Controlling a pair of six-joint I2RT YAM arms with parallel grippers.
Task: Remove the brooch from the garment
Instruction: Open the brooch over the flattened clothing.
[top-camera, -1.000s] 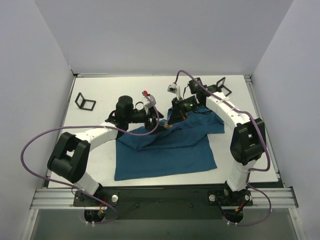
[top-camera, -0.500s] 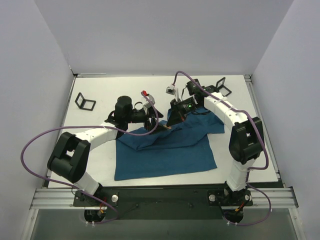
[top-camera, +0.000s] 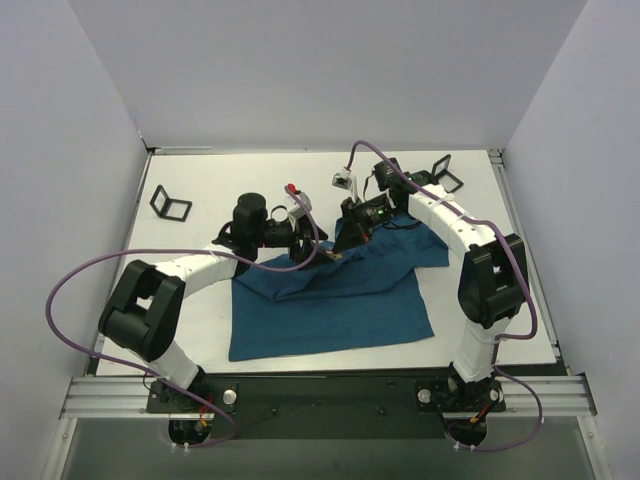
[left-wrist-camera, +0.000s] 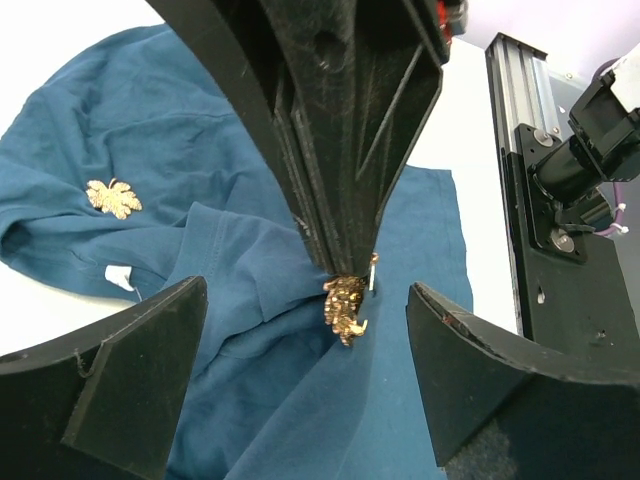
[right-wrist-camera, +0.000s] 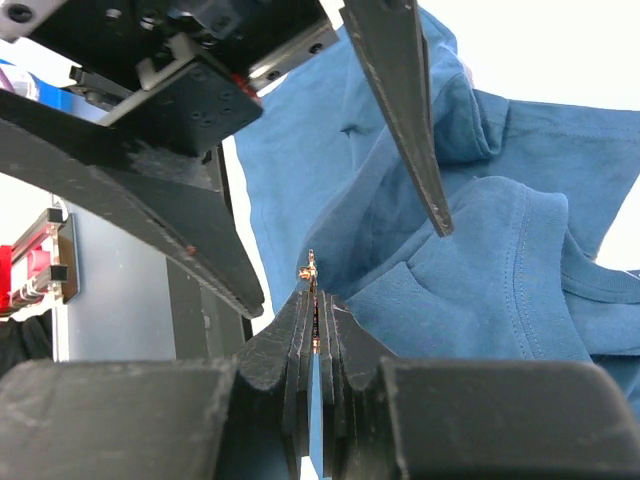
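1. Change: in the overhead view the right arm's wrist has edged slightly to the left over the last second, and the left arm has barely shifted. Both tools remain nose to nose over the far fold of the garment (top-camera: 340, 300).
2. Meaning: judged from this, the removal is in hand but not complete. The pull so far is small. Whether the pin has cleared the cloth cannot be told.
3. Right gripper (left-wrist-camera: 345, 272): clenched on the brooch (left-wrist-camera: 345, 302). The fingers meet in a narrow point, with the ornament projecting just past the tips.
4. Left gripper (left-wrist-camera: 305, 288): released, with the jaws standing wide on either side of the brooch. They touch neither it nor, as far as can be seen, the fabric.
5. Location: the brooch sits at the raised fold near the garment's far edge, between the two tools and close against the cloth.
6. Materials:
   - The brooch is small, gold-orange, glinting and irregular in outline, and a thin pin shows in the right wrist view.
   - The garment is soft, matte teal knit, creased and tented toward the grip.
   - A pale leaf-shaped logo (left-wrist-camera: 113, 197) and a white label (left-wrist-camera: 120, 275) lie to the left in the left wrist view, well apart from the brooch.
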